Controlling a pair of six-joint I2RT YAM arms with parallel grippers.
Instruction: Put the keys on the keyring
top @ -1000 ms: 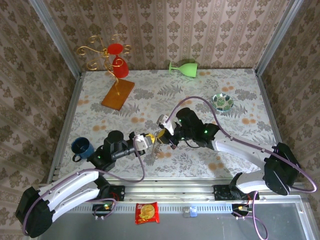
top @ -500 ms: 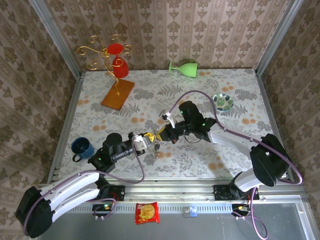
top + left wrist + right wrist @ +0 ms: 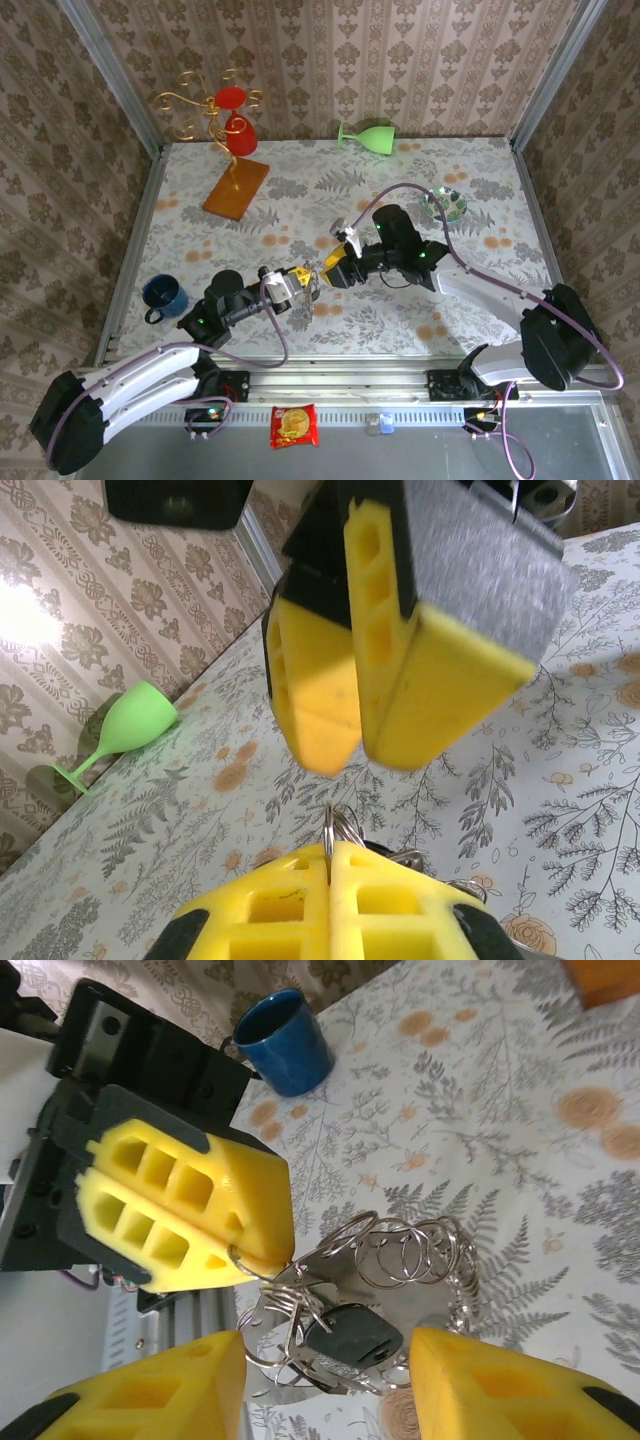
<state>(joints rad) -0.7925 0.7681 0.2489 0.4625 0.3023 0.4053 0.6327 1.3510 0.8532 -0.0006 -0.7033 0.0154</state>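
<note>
Your left gripper (image 3: 330, 872): fingers squeezed tight on the keyring (image 3: 329, 830), right of the blue mug (image 3: 163, 295).
Your right gripper (image 3: 325, 1365): fingers wide, holding nothing, farther right of the mug.
Key (image 3: 350, 1335): hangs under the keyring.

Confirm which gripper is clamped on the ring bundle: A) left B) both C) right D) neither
A: the left gripper is shut on a thin wire ring, while the right gripper has its fingers standing apart on either side of the black key.
</note>
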